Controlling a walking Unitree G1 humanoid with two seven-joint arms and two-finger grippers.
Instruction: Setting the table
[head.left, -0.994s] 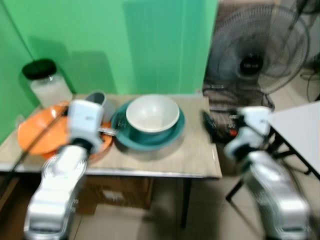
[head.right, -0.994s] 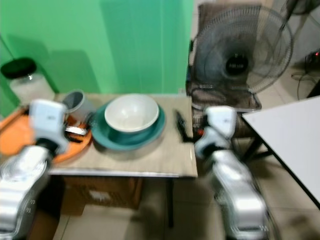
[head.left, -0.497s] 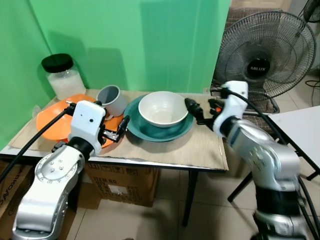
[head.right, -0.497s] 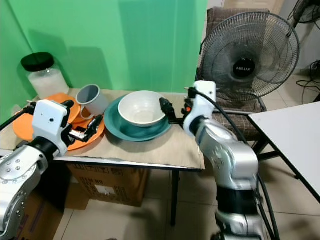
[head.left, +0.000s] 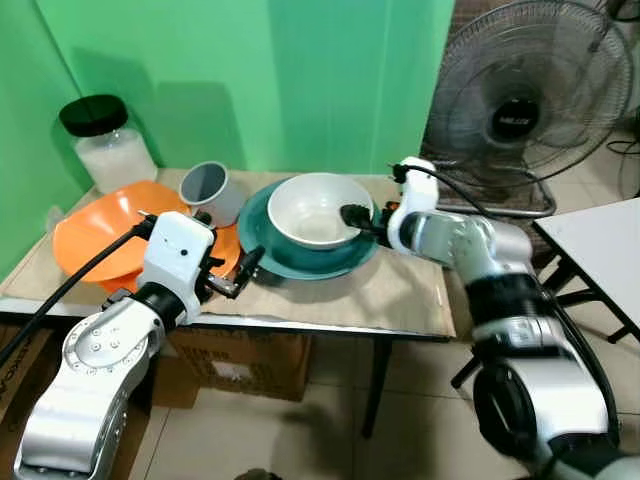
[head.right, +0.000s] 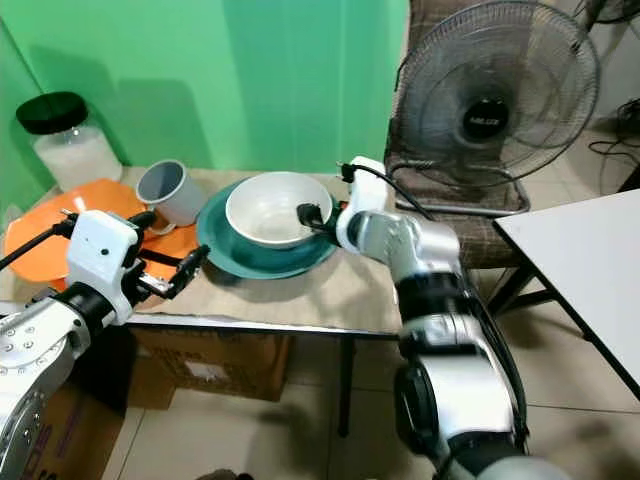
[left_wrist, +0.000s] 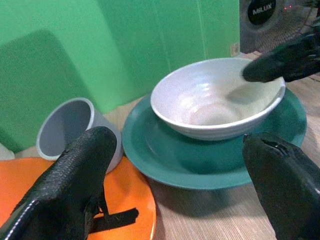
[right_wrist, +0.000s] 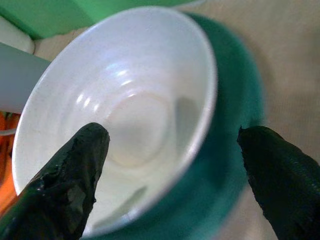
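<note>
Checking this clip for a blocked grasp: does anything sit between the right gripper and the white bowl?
Nothing visible does. The right gripper is open and straddles the near rim of the white bowl, one finger inside and one outside above the teal plate. The grey cup stands off on the bowl's far side.

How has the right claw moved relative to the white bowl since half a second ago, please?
Yes. The right claw has moved toward the white bowl: earlier it hovered beside the bowl's right side, and now its open fingers straddle the rim, one inside.
</note>
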